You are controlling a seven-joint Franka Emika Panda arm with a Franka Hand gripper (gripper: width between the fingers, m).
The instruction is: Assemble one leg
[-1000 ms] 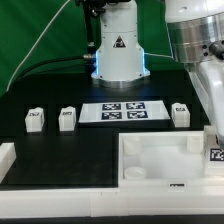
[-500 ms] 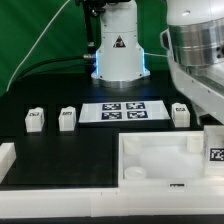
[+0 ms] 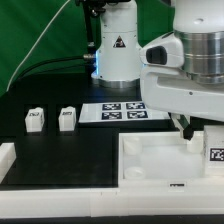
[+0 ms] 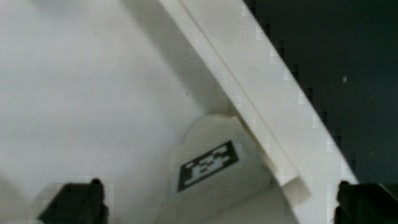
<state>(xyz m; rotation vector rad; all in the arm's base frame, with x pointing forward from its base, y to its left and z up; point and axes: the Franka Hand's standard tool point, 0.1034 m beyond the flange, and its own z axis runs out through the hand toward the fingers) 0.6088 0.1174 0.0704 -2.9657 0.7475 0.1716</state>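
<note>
Two small white tagged legs [image 3: 34, 120] [image 3: 68, 118] stand on the black table at the exterior view's left. Another tagged leg [image 3: 215, 155] sits at the right end of the large white tray-like part [image 3: 150, 165]. The arm hides anything standing right of the marker board. My gripper [image 3: 185, 130] hangs over the tray's back right part. In the wrist view the gripper [image 4: 214, 205] is open, its dark fingertips [image 4: 75, 200] wide apart. A tagged leg [image 4: 210, 165] lies ahead of them against the tray's wall [image 4: 249, 90]. Nothing is held.
The marker board [image 3: 115, 111] lies at the middle of the table, partly covered by the arm. The robot base [image 3: 118, 50] stands behind it before a green backdrop. A white block [image 3: 5, 155] sits at the exterior view's left edge.
The arm has swung from the exterior view's right edge toward the left and lower over the tray's back right. It now covers the leg that stood right of the marker board.
</note>
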